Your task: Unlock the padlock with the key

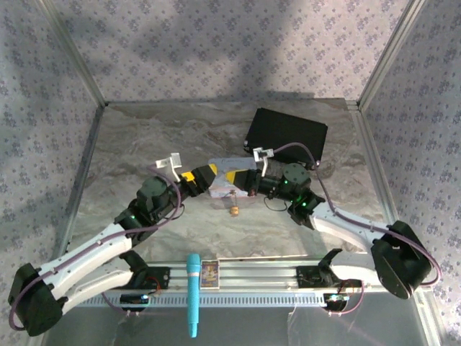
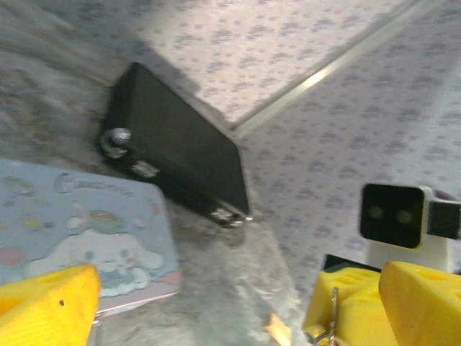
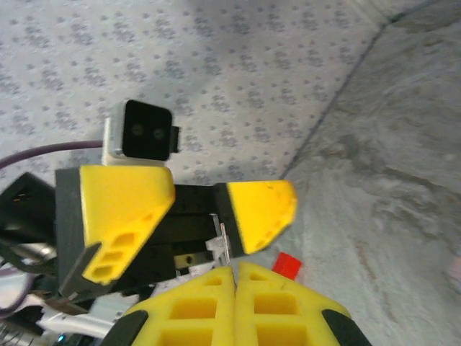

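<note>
**Teal stick (image 1: 193,295) on the near rail, padlock (image 1: 234,210) just beyond**

Past that rail, the tiny brass padlock shows just on the near side of a pale lavender tin (image 2: 86,231), between the two wrists. Its long axis seems to run near to far. It is too small to tell which end points where.

Both arms rise from the near edge with elbows splayed outward and forearms angled inward, so the end effectors face each other tip to tip over the tin. The left end effector (image 3: 191,216) has its yellow fingers well apart. The right end effector (image 3: 234,277) has its pads pressed together and aims into that gap. A thin metal strip (image 3: 223,249) shows just past its tips; whether it is gripped cannot be told. A small red block (image 3: 288,264) shows just beside them.

The tabletop (image 1: 144,144) is grey and marbled. A black case (image 1: 287,135) lies toward the far right, near the tin. Lavender-patterned walls (image 1: 216,43) and metal posts (image 1: 72,50) enclose the space.
</note>
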### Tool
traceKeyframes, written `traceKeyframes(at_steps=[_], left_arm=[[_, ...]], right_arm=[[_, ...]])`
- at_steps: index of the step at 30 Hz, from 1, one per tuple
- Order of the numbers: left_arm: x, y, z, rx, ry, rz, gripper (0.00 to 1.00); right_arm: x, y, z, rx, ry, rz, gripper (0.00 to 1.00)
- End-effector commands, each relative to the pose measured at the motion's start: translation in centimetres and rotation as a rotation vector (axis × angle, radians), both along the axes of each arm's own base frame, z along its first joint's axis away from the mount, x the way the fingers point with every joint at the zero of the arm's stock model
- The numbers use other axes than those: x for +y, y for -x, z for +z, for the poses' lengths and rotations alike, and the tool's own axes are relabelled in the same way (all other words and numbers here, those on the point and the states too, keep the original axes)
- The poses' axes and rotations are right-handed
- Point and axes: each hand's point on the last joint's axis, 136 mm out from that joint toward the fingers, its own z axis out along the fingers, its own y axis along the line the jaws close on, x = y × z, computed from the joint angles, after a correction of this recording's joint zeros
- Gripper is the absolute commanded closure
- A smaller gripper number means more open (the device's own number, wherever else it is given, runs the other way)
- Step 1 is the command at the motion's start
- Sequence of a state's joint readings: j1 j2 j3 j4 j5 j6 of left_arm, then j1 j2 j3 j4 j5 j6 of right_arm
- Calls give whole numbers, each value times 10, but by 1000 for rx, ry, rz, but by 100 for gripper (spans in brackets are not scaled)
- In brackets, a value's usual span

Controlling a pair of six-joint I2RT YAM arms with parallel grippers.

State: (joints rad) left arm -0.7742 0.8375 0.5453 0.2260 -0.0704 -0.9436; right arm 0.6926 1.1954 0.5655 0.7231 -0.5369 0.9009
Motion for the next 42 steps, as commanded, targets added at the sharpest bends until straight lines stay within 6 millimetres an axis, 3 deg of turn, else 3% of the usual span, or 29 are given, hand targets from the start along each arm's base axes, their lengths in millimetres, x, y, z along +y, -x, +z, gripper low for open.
traceKeyframes(at_steps=[1, 5, 9, 13, 18, 21, 26, 29, 32, 42], left_arm=[[24, -7, -21, 108, -171, 114, 0], [22, -6, -56, 243, -334, 96, 1], [-4, -1, -85, 298, -370, 3, 2], [-28, 8, -113, 323, -376, -61, 7], [-44, 11, -142, 330, -350, -87, 22], [-60, 12, -156, 346, -372, -135, 25], [-78, 7, -173, 346, -410, -142, 31], [-84, 1, -184, 344, -421, -134, 40], [-93, -4, -187, 333, -428, -151, 42], [-96, -8, -218, 401, -439, -117, 54]], right_arm=[[-15, -9, -38, 80, 129, -89, 100], [-35, -14, -77, 160, 308, -192, 100], [-55, -13, -107, 240, 414, -251, 100], [-66, -7, -123, 283, 436, -267, 100], [-80, -5, -133, 306, 458, -300, 100], [-84, -3, -136, 313, 459, -302, 100], [-87, -1, -141, 322, 461, -307, 100], [-89, 0, -143, 326, 460, -310, 100], [-90, 0, -144, 329, 460, -313, 100], [-98, 3, -154, 352, 463, -330, 100]])
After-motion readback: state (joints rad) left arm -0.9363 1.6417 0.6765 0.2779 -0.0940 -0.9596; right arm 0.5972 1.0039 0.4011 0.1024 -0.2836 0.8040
